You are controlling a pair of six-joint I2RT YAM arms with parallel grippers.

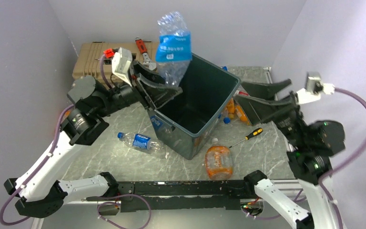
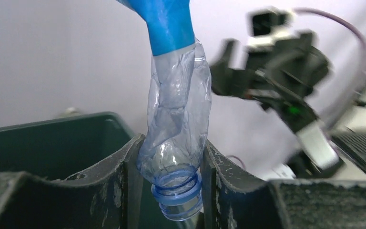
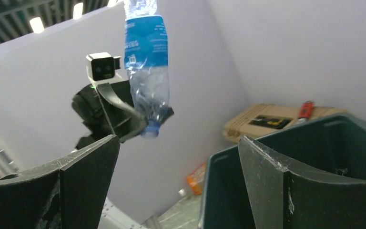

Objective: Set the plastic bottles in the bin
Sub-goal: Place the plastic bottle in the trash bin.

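My left gripper (image 1: 166,87) is shut on the neck end of a crushed clear plastic bottle (image 1: 173,45) with a blue label. The bottle stands upward, capless mouth down, over the left rim of the dark green-grey bin (image 1: 185,141). In the left wrist view the bottle (image 2: 176,114) is pinched between both fingers of that gripper (image 2: 171,149), with the bin (image 2: 47,143) behind. My right gripper (image 1: 262,98) hangs open and empty at the bin's right side. The right wrist view shows the same gripper (image 3: 178,143) open, the held bottle (image 3: 146,57) and the bin (image 3: 314,157).
On the table lie a blue-label bottle (image 1: 140,142) left of the bin, an orange-label bottle (image 1: 218,161) in front of it and more orange-label bottles (image 1: 233,112) at its right. A yellow-handled screwdriver (image 1: 249,135), a red wrench (image 1: 143,49) and a tan toolbox (image 1: 91,59) are also present.
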